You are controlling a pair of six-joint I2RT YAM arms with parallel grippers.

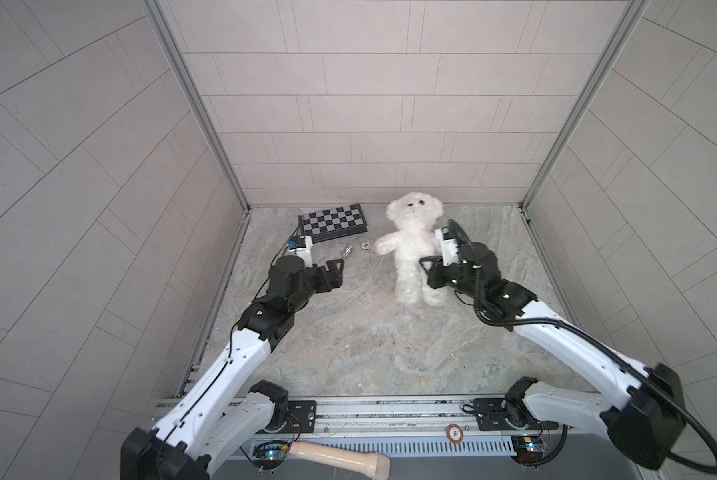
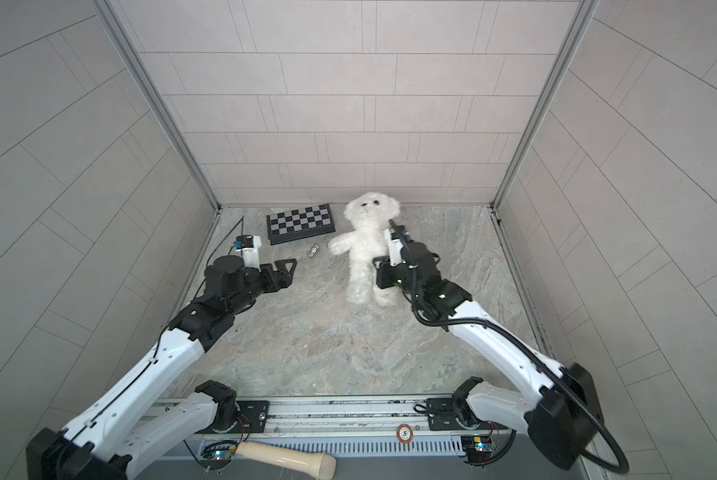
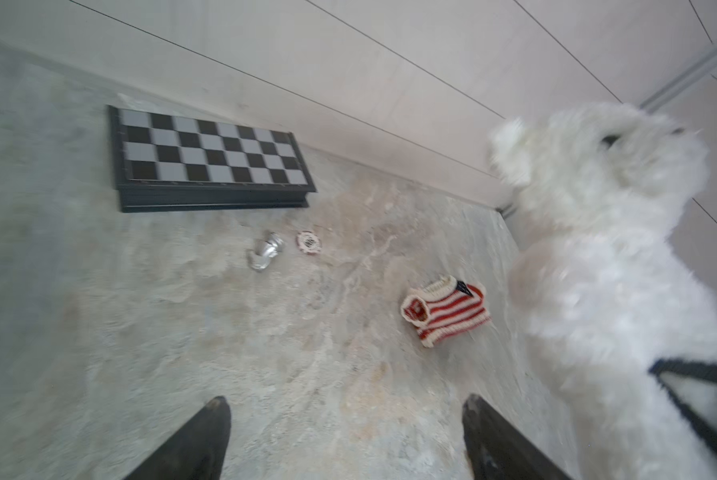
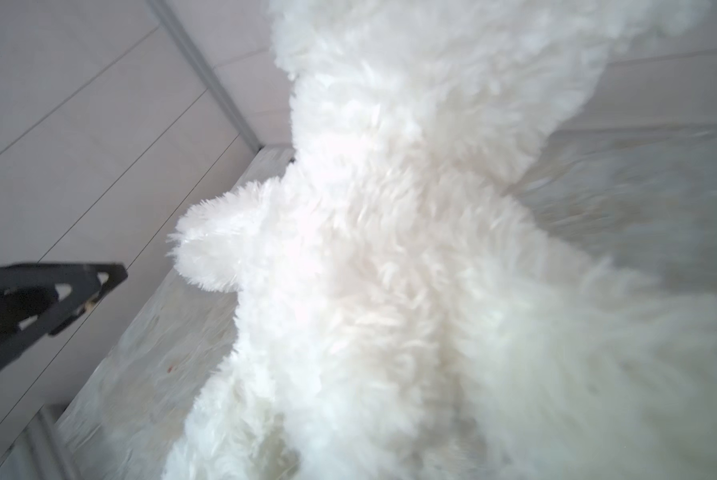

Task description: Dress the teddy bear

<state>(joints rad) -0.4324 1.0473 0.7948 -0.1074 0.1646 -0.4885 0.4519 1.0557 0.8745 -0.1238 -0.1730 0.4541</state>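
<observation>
The fluffy white teddy bear [image 1: 411, 245] is upright near the back wall in both top views, facing forward with its legs hanging toward the table. My right gripper [image 1: 425, 265] is pressed into the bear's side at waist height and shut on its fur. White fur fills the right wrist view [image 4: 390, 270] and hides the jaws. My left gripper [image 1: 335, 272] hovers open and empty to the left of the bear [image 3: 598, 270]. In the left wrist view its fingertips [image 3: 219, 405] are spread wide over bare table. A small red-and-white striped sweater [image 3: 446, 309] lies beyond them, beside the bear.
A folded chessboard [image 1: 332, 222] lies against the back wall, with a silver chess piece [image 1: 347, 250] and a poker chip [image 1: 366, 246] in front of it. A wooden handle [image 1: 340, 459] rests by the front rail. Tiled walls close in three sides.
</observation>
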